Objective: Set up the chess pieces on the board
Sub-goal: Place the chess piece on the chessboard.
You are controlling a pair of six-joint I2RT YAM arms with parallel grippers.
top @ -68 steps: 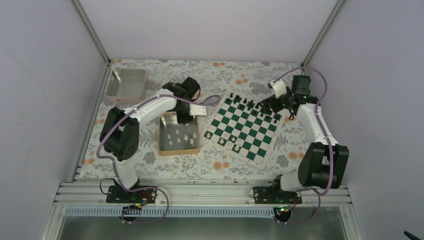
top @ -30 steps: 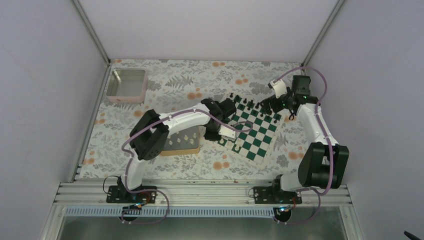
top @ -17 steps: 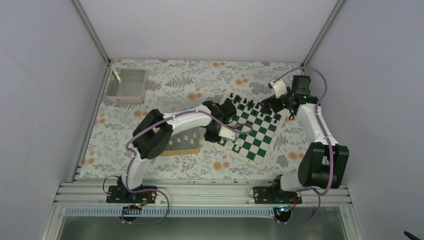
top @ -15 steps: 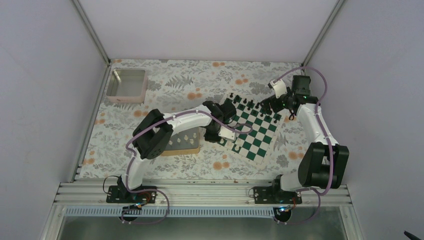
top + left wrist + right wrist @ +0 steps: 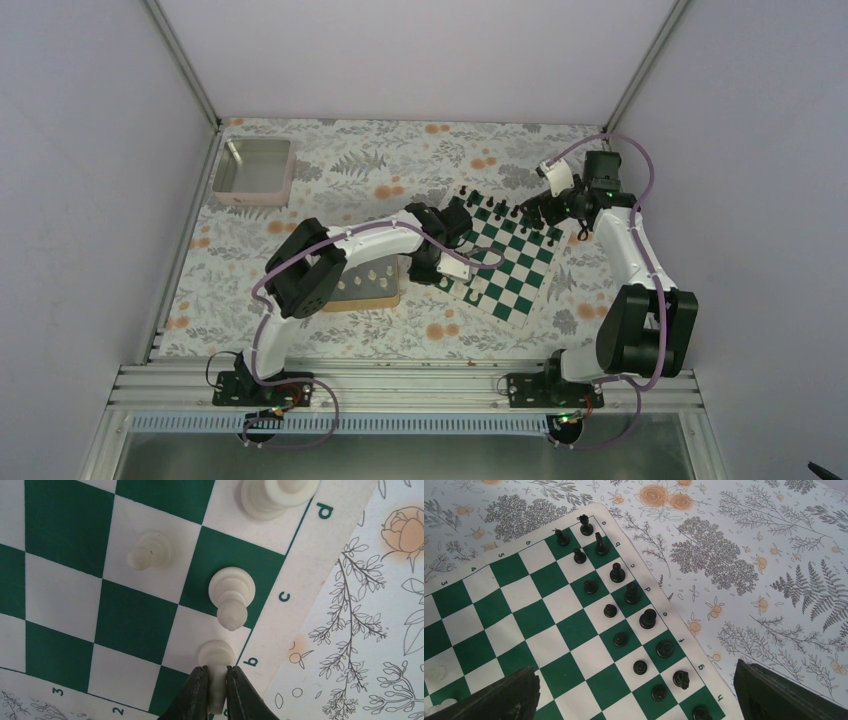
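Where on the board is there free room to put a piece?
Free: the middle rows of the board, between the white pieces and the black pieces. Crowded: both black rows, and the corner where the left gripper holds a white piece.

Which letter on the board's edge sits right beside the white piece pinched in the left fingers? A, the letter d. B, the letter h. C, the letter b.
C: in the left wrist view the left fingers are shut on a white piece right beside the printed b.
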